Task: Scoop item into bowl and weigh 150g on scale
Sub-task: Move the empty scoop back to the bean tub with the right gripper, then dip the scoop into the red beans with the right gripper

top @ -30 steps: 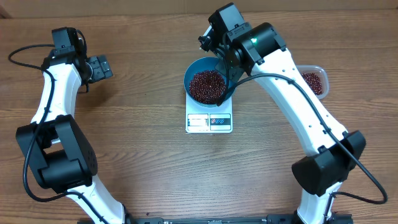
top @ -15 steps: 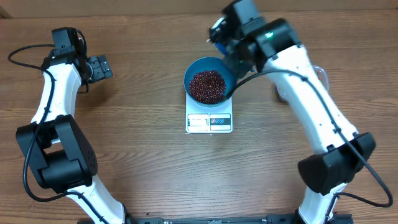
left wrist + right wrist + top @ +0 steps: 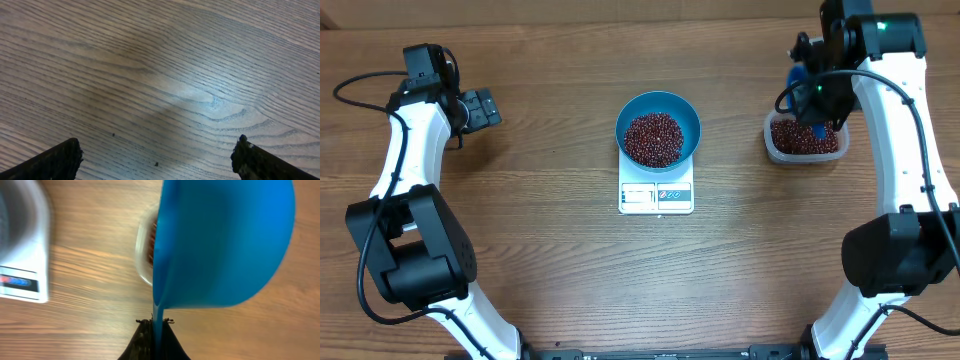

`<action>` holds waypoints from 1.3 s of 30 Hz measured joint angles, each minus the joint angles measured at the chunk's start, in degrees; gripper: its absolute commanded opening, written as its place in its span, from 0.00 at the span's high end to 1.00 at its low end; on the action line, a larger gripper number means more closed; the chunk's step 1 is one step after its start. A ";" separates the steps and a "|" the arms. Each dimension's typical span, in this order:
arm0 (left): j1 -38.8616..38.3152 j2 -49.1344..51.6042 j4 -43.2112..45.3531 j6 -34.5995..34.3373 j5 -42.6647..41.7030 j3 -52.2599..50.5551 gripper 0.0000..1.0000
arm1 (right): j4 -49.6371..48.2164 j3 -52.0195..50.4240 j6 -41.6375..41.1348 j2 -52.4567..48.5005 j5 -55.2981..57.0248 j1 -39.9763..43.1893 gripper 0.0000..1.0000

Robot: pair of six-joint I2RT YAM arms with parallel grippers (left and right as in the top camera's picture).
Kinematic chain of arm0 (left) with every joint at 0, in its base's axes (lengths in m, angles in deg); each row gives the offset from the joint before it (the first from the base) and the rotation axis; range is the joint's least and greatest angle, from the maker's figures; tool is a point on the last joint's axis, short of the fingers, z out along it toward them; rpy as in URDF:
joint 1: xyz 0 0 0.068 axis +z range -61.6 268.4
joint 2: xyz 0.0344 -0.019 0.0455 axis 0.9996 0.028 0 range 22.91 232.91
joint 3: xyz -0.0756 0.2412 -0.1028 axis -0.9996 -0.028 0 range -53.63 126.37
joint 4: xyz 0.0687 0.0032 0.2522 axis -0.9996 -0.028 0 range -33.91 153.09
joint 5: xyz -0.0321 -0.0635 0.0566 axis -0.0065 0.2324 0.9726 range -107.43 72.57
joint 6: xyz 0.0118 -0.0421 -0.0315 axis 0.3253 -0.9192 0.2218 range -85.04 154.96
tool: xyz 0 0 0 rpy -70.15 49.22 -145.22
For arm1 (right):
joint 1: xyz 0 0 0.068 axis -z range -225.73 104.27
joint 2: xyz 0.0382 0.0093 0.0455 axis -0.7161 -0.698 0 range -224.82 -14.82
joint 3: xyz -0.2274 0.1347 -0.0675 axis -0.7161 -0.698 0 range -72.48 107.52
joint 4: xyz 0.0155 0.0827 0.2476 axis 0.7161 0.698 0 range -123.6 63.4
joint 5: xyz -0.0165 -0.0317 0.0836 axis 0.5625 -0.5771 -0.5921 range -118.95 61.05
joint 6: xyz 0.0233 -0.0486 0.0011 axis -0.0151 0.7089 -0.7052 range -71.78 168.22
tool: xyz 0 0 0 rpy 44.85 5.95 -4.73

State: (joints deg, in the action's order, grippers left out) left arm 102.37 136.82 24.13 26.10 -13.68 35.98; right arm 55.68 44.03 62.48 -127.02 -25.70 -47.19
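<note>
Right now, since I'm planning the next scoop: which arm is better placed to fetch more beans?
Right. The right gripper holds the blue scoop above the tub of beans; the left gripper hangs open, empty, far across the table.

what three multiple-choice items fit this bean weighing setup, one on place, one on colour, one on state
1. Where does the bowl stand? A on the scale B beside it C under it
2. What colour is the scoop in the right claw? A white B blue C red
3. How is the left claw? A shut tight B shut on something C open and empty
Key: 1 A, the overhead view shows the bowl atop the scale; 2 B, the wrist view shows blue plastic; 3 C, its jaws stand wide apart, nothing between.
</note>
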 measured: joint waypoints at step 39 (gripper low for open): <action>0.00 0.00 0.02 0.00 0.00 0.00 0.01 | -22.53 -30.80 4.79 0.48 2.40 -0.55 0.96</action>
State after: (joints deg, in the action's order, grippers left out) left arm 102.37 136.82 24.15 26.10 -13.68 35.98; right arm 33.14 13.24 67.27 -126.54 -23.30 -47.73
